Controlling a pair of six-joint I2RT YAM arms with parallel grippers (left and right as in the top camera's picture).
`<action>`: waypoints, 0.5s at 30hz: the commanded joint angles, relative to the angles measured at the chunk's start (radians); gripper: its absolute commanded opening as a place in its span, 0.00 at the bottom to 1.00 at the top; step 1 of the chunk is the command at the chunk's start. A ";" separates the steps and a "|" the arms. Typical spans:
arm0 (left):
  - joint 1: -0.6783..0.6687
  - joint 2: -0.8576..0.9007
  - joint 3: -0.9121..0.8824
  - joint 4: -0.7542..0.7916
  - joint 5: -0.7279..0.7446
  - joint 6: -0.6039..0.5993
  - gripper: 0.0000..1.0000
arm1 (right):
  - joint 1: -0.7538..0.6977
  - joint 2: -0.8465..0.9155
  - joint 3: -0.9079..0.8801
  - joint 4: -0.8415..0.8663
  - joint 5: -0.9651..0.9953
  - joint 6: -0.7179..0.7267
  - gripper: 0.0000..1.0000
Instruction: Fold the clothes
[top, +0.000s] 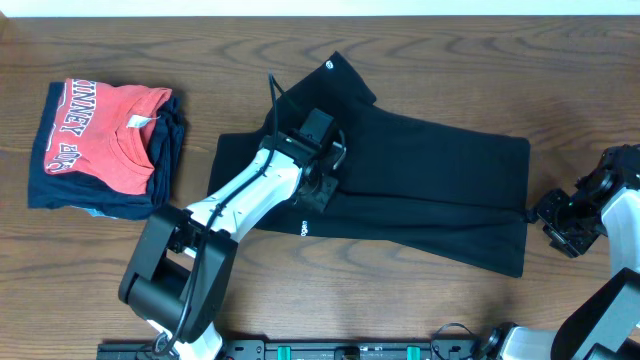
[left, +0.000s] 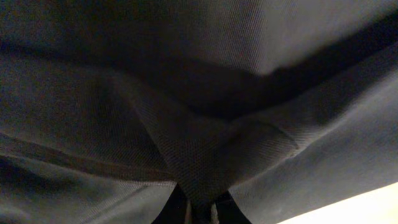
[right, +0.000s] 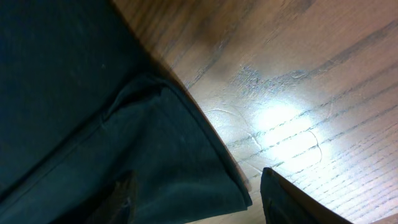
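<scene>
Wood-grain table (top: 120, 30) carries the black T-shirt (top: 440, 170), spread flat across its middle. The left hand (top: 318, 190) is pinched tight on a bunched fold near the shirt's centre. The right hand (right: 199, 196) stands with fingers (right: 124, 196) apart, the shirt's right corner lying between them.

Overhead: straight down over table (top: 60, 270); wrist views: close on black T-shirt (top: 430, 170), shared with overhead.
</scene>
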 joint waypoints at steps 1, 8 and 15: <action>-0.001 -0.019 0.023 0.024 -0.051 0.010 0.06 | 0.001 -0.013 0.013 0.000 -0.005 -0.011 0.63; -0.001 -0.019 0.023 0.138 -0.155 0.014 0.06 | 0.001 -0.013 0.013 0.011 -0.005 -0.010 0.63; 0.000 -0.019 0.023 0.262 -0.233 0.014 0.06 | 0.001 -0.013 0.013 0.011 -0.005 -0.010 0.64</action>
